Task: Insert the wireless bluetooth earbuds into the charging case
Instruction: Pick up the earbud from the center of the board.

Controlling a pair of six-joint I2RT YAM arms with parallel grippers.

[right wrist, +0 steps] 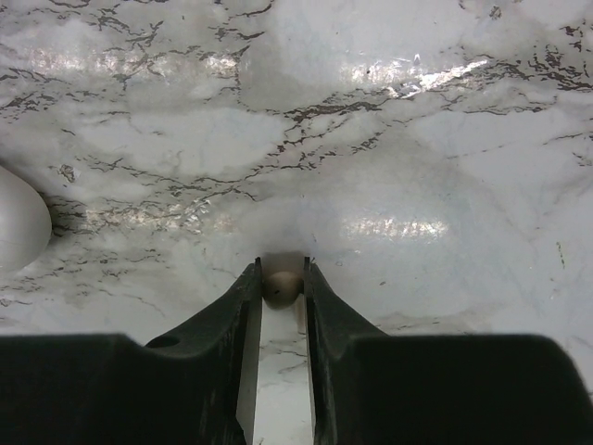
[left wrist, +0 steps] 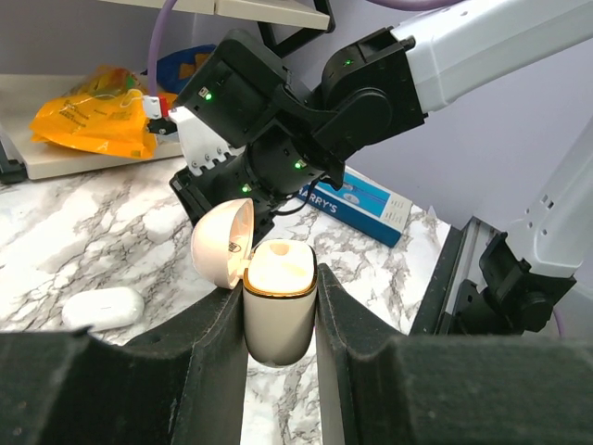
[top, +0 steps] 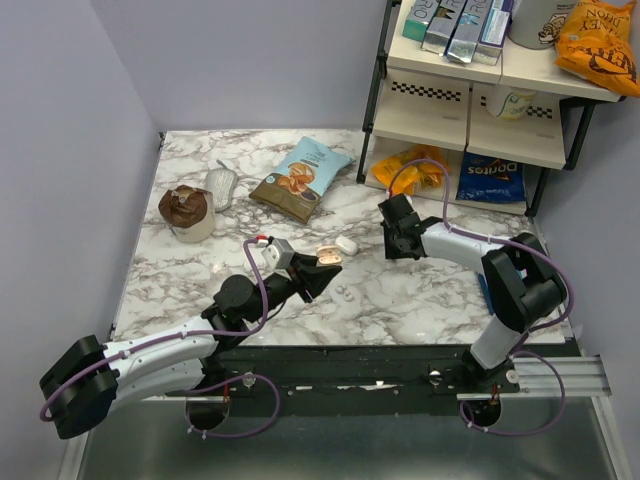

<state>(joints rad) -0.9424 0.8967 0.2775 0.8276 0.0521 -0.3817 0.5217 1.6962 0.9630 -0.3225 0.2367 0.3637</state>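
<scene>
Your left arm (top: 170,355) is reaching toward the middle of the table (top: 180,290), and the left gripper (left wrist: 278,289) is clamping the open charging case (left wrist: 278,324) upright above it. To its right, your right gripper (right wrist: 281,276) is pointing low and straddling one earbud (right wrist: 281,288), which is half hidden in shadow.

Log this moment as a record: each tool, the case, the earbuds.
left tool: shut on charging case, held upright
case lid: open
right tool: fingers part open on both sides of a small earbud down on the marble table
earbuds in case: none seen
white oval object: lying on the table, untouched
</scene>
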